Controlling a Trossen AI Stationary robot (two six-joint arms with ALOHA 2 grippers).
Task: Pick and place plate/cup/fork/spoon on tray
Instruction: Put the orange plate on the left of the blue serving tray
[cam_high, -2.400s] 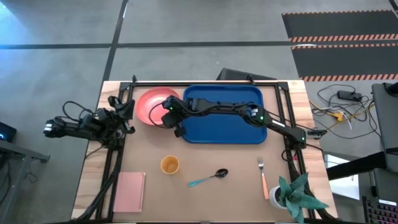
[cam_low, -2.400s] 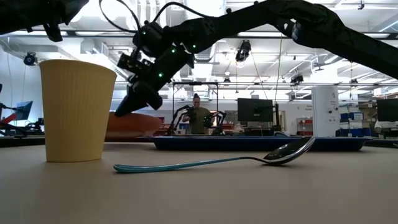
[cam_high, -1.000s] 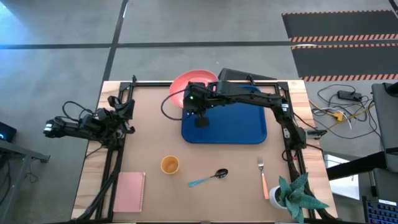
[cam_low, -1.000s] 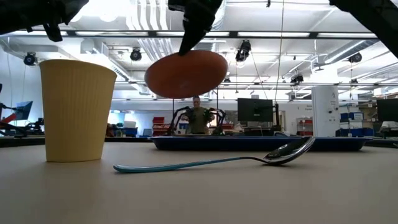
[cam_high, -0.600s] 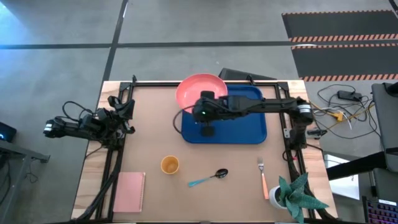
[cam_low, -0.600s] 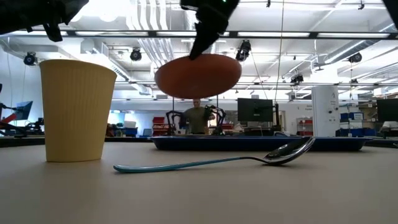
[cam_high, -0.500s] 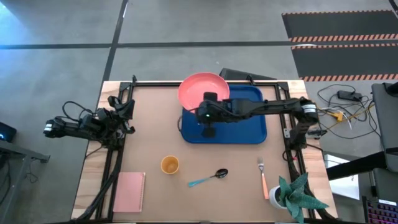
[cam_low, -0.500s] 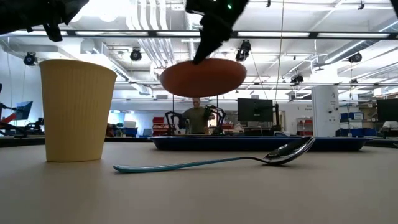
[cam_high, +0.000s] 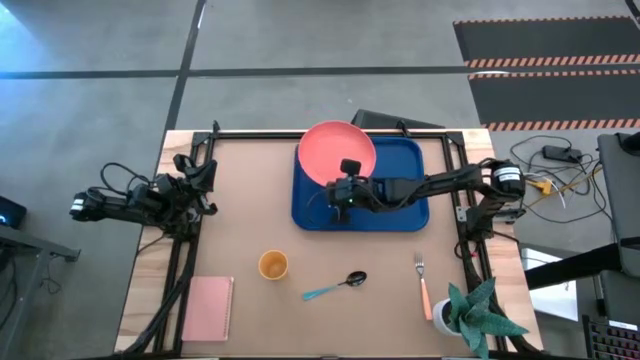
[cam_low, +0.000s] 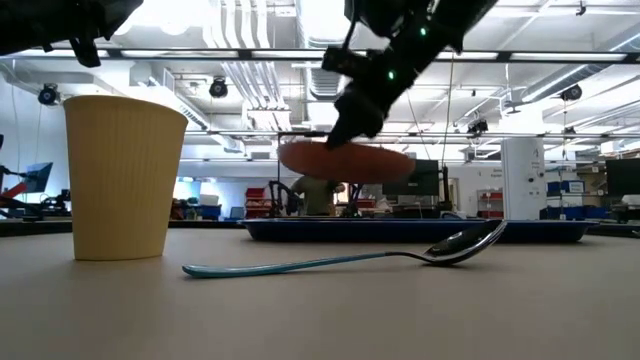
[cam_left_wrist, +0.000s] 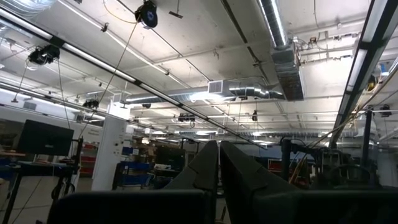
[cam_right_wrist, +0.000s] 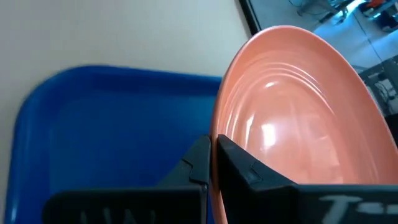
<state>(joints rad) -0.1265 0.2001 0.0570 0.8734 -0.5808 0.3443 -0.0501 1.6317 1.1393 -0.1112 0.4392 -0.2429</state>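
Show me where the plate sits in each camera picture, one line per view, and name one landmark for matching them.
High view: the plate is top centre, over the tray's far left corner, gripped by the right hand.
Low view: centre, an orange disc hanging above the tray.
Left wrist view: not in it.
Right wrist view: fills the right side, its edge between the fingers.
Shared landmark: the blue tray.

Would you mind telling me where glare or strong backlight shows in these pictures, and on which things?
Right wrist view: a bright highlight sits on the plate, gripped at its rim by the right claw above the tray. Low view: ceiling lights backlight the scene, leaving the right claw dark against them. Left wrist view: ceiling strip lights glare.
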